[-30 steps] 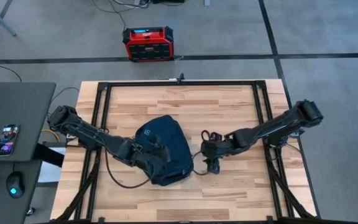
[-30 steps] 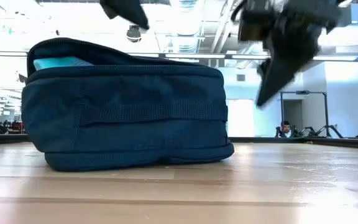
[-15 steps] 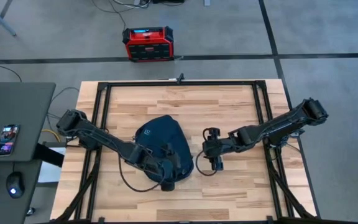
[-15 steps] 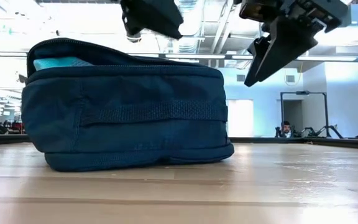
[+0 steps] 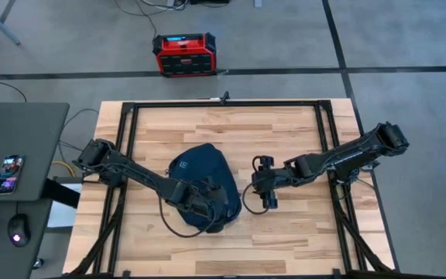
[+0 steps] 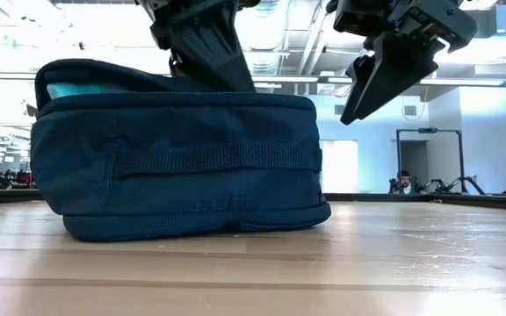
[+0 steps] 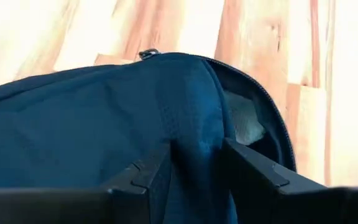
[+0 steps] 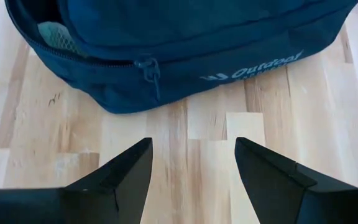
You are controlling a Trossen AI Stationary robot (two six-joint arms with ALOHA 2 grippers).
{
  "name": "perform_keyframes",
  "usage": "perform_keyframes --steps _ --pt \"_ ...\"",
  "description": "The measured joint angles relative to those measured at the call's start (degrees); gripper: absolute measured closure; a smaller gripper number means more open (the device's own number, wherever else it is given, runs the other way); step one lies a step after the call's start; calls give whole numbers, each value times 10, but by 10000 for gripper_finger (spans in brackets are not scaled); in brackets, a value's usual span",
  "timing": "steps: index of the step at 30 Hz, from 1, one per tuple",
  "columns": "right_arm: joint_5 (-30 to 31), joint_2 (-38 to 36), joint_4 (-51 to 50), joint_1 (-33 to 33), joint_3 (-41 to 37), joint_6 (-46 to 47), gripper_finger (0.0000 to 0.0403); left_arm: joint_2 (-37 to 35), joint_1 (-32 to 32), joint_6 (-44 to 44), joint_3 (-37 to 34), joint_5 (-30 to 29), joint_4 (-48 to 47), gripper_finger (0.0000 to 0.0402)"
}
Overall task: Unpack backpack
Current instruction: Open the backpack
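Grey desk [image 5: 22, 147] at 9 o'clock beside the wooden surface [image 5: 285, 232], with a phone [image 5: 10, 173] and a computer mouse [image 5: 18, 230] on it. Red-and-black box [image 5: 183, 54] on the floor at 12 o'clock, well apart from everything on the wood.

Left arm reaching from 9 o'clock toward the centre, left tool [image 5: 211, 211] down on the backpack [image 5: 201, 172] at the pack's 5 o'clock corner. In the left wrist view, the two dark fingers [image 7: 253, 171] pressed against a raised ridge of navy fabric on either side, pinching that fold of the backpack between them. In the low view, the same tool [image 6: 202, 39] meeting the top edge of the pack from above.

Backpack lying flat at the centre of the surface, slightly toward 7 o'clock, dark navy-teal, zipper partly undone. Pale teal item [image 6: 82, 89] visible inside the opening at the upper edge in the low view, and again through the gap in the right wrist view [image 8: 58, 34]. Zipper pull [image 8: 149, 68] hanging on the side wall beside pale printed lettering [image 8: 253, 67].

Right arm stretching in from 3 o'clock, right tool [image 5: 265, 186] just beside the pack's 3 o'clock edge, apart from it, raised above the wood. Fingers [image 8: 272, 165] spread wide, nothing between them, only bare planks below.
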Motion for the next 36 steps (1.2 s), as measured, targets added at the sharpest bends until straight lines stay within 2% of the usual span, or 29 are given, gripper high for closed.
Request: perform_keyframes --steps 5,11,13,16,18,22,30,36 --pt "0 0 2 0 0 0 182 5 4 3 0 38 -7 263" --pt "-1 5 23 -4 0 5 182 17 9 36 0 35 -31 242" --pt "0 14 31 -4 0 5 182 16 11 33 0 14 -40 266" --pt "0 32 36 0 0 4 182 16 10 27 0 -16 -57 354" --pt "-1 49 68 0 0 0 182 16 9 21 0 -23 -49 387" --pt "-4 79 122 5 0 -23 182 16 7 10 0 -33 -38 400" --pt "-5 89 149 -4 0 -26 183 6 5 10 0 -42 -17 401" --pt "-7 89 158 -12 0 -30 218 5 5 21 0 -44 -10 401"
